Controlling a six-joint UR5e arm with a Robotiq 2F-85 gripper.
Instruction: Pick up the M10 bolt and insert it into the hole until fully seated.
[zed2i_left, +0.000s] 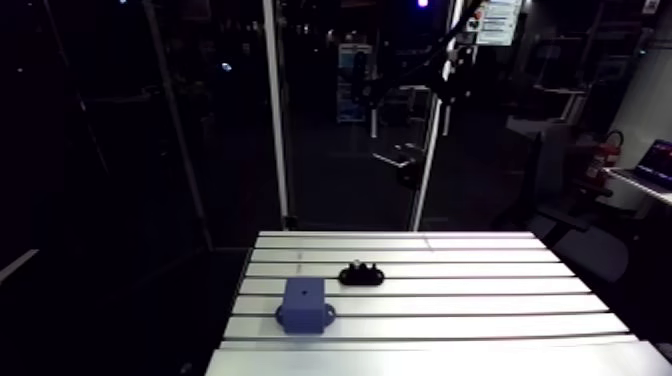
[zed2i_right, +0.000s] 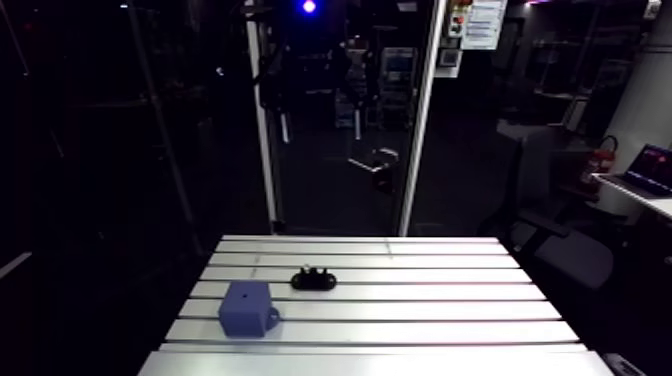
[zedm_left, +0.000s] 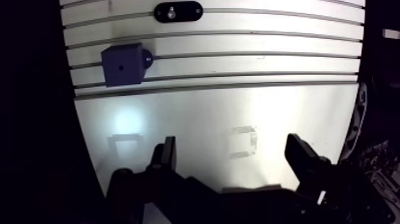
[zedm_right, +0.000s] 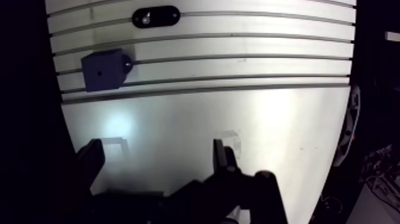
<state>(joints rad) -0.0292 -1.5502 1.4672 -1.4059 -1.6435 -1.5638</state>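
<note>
Slotted table (zedm_left: 297, 119) carries, well ahead of the claw (zedm_left: 233, 148), a black holder (zedm_left: 190, 11) with what looks like the M10 bolt (zedm_left: 171, 10) upright in it, blue block (zedm_left: 122, 64) with its hole (zedm_left: 121, 67) nearer; claw spread and empty, so it should centre above the bolt head before descending.

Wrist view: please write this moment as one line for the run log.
hand: open, empty, above table | bolt: in black holder, not yet picked | blue block: hole empty

Robotics lab (dimly lit), slotted aluminium table (zed2i_left: 460, 305)
</note>
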